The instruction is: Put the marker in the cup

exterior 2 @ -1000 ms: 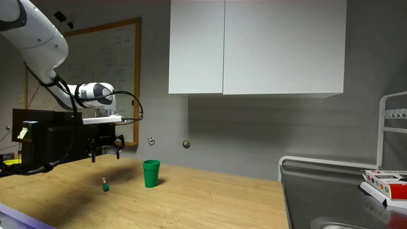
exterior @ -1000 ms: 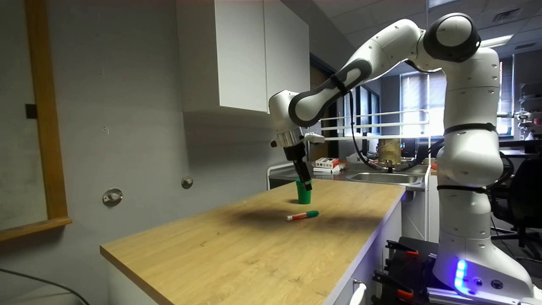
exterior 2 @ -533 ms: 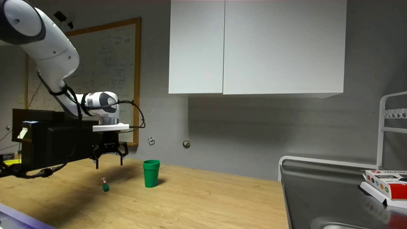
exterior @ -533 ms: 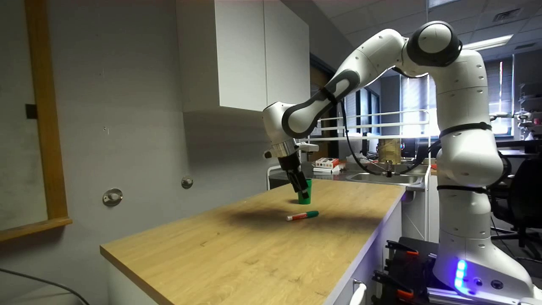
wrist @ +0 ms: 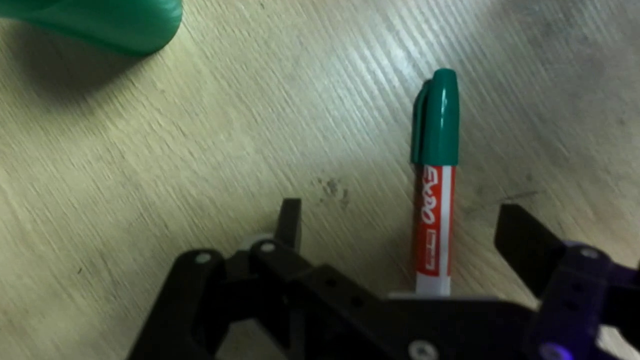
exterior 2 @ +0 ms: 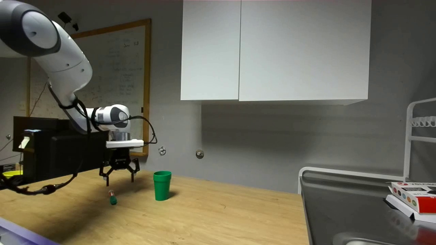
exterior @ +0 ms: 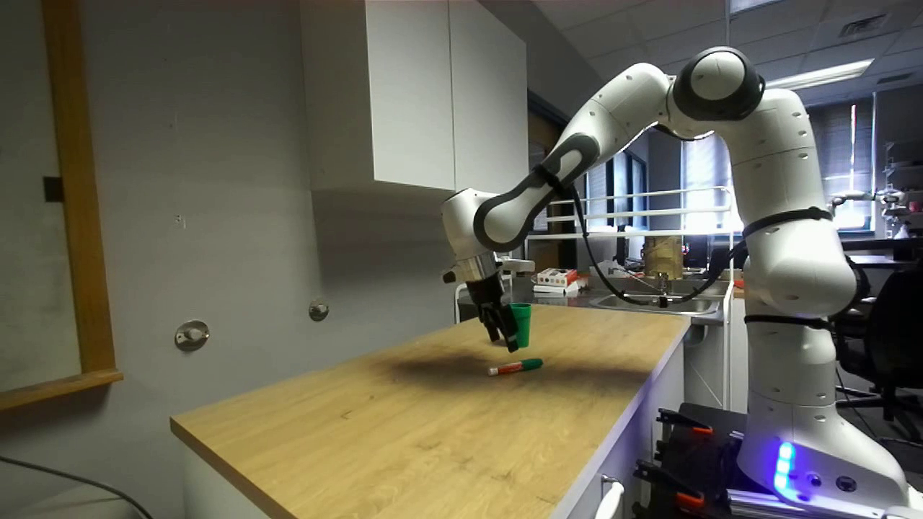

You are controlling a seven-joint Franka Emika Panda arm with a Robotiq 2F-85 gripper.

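Note:
The marker, with a red and white body and a green cap, lies on the wooden countertop in both exterior views (exterior: 515, 367) (exterior 2: 112, 198). In the wrist view the marker (wrist: 436, 210) points cap-up between the two fingers, its lower end hidden by the gripper body. The green cup stands upright near it in both exterior views (exterior: 520, 328) (exterior 2: 162, 185); part of the cup (wrist: 125, 22) shows at the wrist view's top left. My gripper (exterior 2: 120, 181) is open and empty, pointing down above the counter close to the marker, fingers apart from it. It also shows in an exterior view (exterior: 504, 346).
The wooden countertop (exterior: 404, 432) runs along a grey wall. White cabinets (exterior 2: 272, 51) hang above it. A metal sink counter (exterior 2: 340, 204) with small boxes (exterior 2: 414, 197) adjoins its end. A white rack (exterior: 649, 236) stands by the sink.
My open gripper has come down toward the counter and the marker, shifting a little to the right in an exterior view. The marker and the cup have not moved.

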